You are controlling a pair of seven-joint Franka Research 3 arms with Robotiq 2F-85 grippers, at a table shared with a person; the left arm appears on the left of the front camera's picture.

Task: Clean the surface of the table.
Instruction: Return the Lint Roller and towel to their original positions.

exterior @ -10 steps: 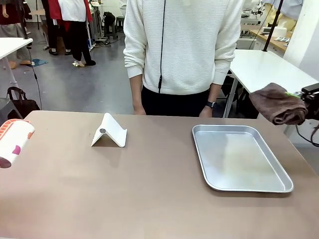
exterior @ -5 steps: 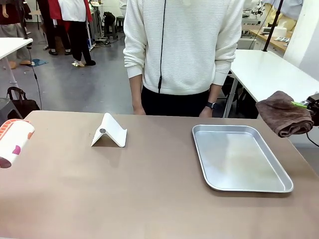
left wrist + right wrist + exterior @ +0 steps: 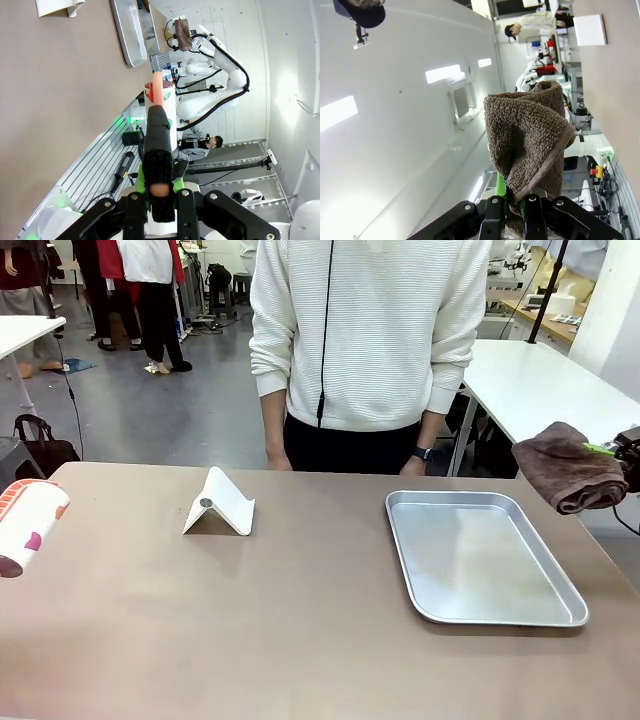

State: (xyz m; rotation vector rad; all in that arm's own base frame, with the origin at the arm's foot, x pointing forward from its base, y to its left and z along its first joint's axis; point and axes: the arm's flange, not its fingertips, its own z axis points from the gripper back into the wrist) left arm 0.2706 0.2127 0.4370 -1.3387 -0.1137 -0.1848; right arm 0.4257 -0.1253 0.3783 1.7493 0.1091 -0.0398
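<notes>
Table (image 3: 300, 640) runs left–right (long axis); right gripper (image 3: 516, 200) clamps brown towel (image 3: 565, 465), left gripper (image 3: 159, 192) white and orange cylinder (image 3: 28, 525).

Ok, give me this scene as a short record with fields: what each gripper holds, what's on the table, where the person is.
left gripper: shut on white and orange cylinder, at table's left edge
right gripper: shut on brown towel, held above table's right edge
table: bears white folded stand and silver tray
tray: empty
person: standing at far side
</notes>
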